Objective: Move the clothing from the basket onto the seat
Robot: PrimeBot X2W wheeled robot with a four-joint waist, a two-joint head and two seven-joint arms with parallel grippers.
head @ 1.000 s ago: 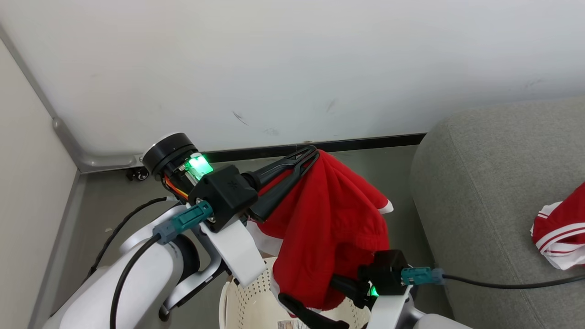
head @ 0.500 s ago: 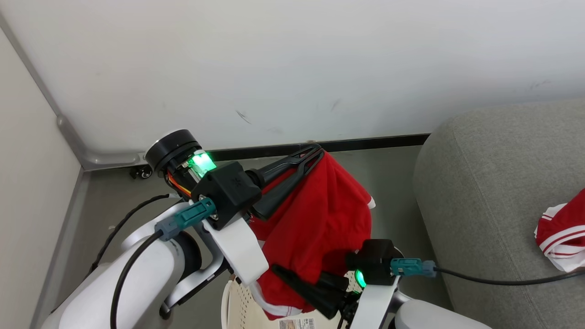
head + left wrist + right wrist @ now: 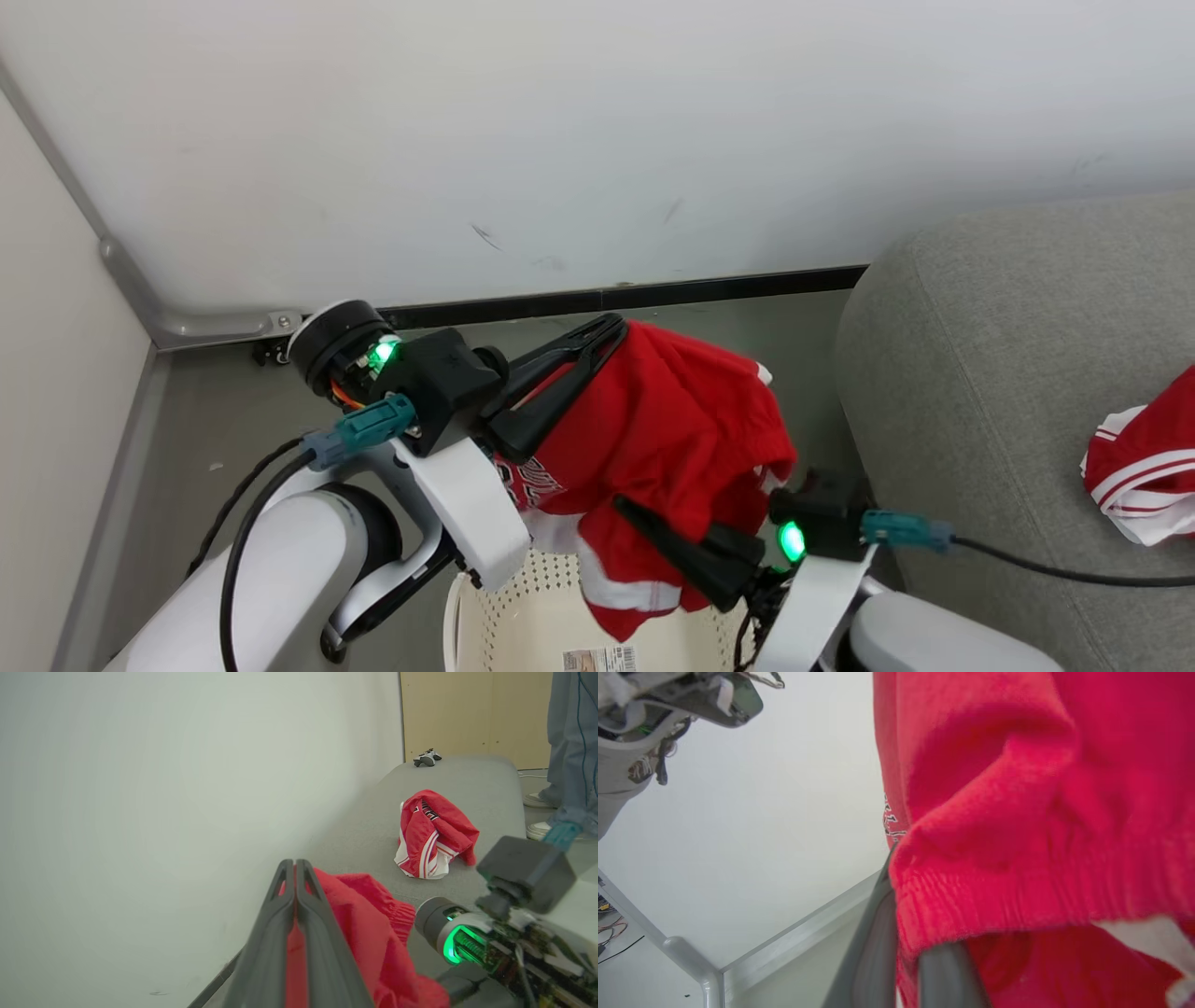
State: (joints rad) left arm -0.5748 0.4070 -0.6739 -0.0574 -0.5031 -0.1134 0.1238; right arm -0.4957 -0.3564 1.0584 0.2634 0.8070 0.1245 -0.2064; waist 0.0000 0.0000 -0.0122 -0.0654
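Left gripper (image 3: pixel 605 329) has its fingers clenched on the top fold of a red jersey (image 3: pixel 672 420); the left wrist view shows a red sliver pinched between the two fingers (image 3: pixel 285 891). The jersey hangs in the air over the basket (image 3: pixel 504 607), clear of its rim, lettering facing the robot. Right gripper (image 3: pixel 624 506) has its fingers closed on the jersey's lower hem, with fabric draped over them in the right wrist view. The grey seat (image 3: pixel 980 355) stands just beside the basket. A second jersey (image 3: pixel 432 835) lies crumpled on the seat top, away from its edges. A game controller (image 3: pixel 426 758) sits at the seat's far end. A person's legs (image 3: pixel 567 742) stand beyond the seat.
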